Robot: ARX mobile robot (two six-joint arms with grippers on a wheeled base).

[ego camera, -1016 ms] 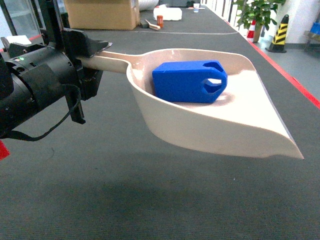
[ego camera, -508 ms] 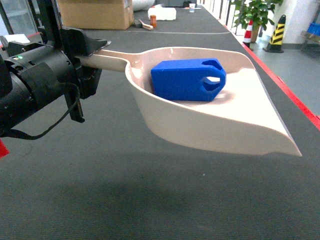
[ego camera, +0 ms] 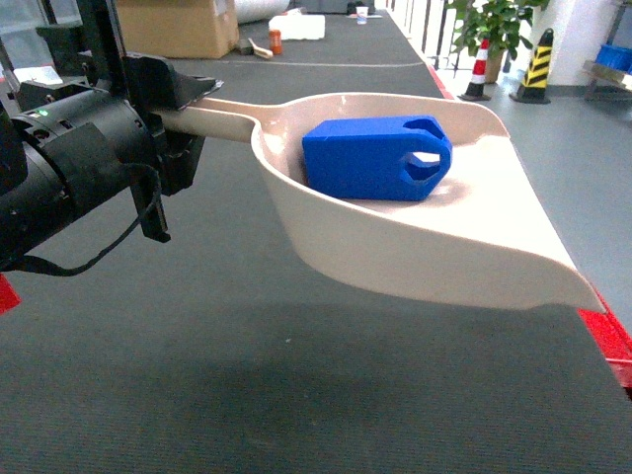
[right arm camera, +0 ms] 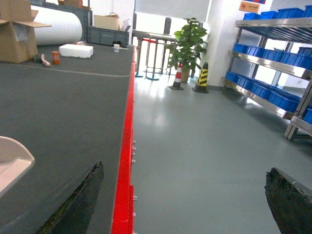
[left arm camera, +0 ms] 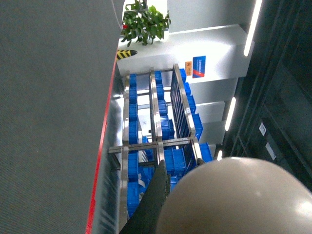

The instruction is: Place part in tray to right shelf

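The matte blue block (ego camera: 375, 158), angular with a notched loop, lies inside the smooth beige scoop (ego camera: 494, 252). The left hand (ego camera: 183, 109) clamps the scoop's handle above the dark matte surface (ego camera: 247, 375). The right hand (right arm camera: 185, 195) gapes, empty, fingertips in view. Steel shelf (right arm camera: 273, 63) of blue crates beyond.

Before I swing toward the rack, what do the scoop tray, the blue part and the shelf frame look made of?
Tray: looks like beige moulded plastic, smooth with a soft sheen and thin curved walls.
Part: likely hard plastic, uniform bright blue, matte, crisp angled edges.
Shelf: frame appears polished steel, with bright reflections on the rails; its blue crates look plastic, though too distant to be sure.
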